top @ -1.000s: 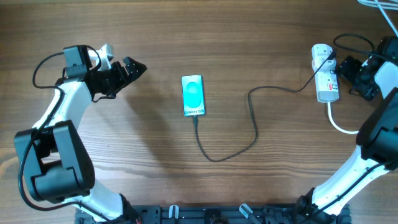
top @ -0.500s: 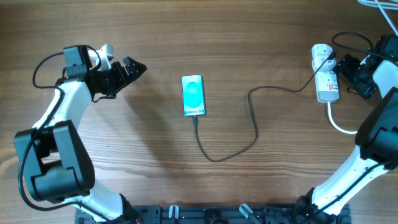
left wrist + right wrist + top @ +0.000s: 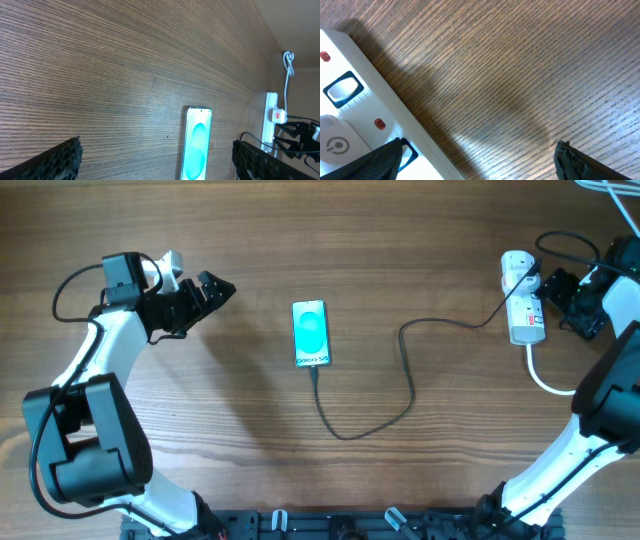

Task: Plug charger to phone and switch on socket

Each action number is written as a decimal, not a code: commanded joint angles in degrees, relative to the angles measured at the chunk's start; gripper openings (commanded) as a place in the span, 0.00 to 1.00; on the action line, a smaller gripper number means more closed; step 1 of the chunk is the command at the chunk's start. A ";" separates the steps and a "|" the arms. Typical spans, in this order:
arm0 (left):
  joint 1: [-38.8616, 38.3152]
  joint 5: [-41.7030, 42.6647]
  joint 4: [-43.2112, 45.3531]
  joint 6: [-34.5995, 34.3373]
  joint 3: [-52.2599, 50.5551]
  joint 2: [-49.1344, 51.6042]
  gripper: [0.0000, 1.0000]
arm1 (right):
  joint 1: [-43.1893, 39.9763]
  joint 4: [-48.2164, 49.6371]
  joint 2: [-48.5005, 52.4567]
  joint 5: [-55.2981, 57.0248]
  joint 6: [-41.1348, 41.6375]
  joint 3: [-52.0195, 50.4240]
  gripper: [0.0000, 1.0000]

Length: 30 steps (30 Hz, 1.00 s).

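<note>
The phone (image 3: 311, 333) lies mid-table with a teal screen and a white strip at its near end; it also shows in the left wrist view (image 3: 196, 145). The thin black charger cable (image 3: 408, 370) runs from the phone's near end in a loop to the white socket strip (image 3: 522, 298) at the far right. My left gripper (image 3: 212, 292) is open and empty, left of the phone. My right gripper (image 3: 555, 293) is open and empty, just right of the socket. The right wrist view shows the socket (image 3: 355, 125) with rocker switches and red marks by one fingertip.
The socket's thick white lead (image 3: 545, 380) curves toward the right arm. More white cable (image 3: 610, 195) hangs at the far right corner. The wooden table (image 3: 230, 430) spreads around the phone.
</note>
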 commanded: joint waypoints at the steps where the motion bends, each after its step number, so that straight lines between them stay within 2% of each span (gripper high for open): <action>1: 0.09 0.02 -0.02 0.13 -0.11 -0.22 1.00 | 2.89 -2.19 1.29 -1.79 -1.40 -1.29 0.98; 23: 0.09 0.04 -0.02 0.13 -0.11 -0.22 1.00 | 3.23 -2.10 1.29 -4.50 -1.20 -3.34 1.00; 30: 0.09 0.02 -0.02 0.13 -0.11 -0.22 1.00 | 1.66 -8.22 -0.55 4.92 -1.44 0.59 1.00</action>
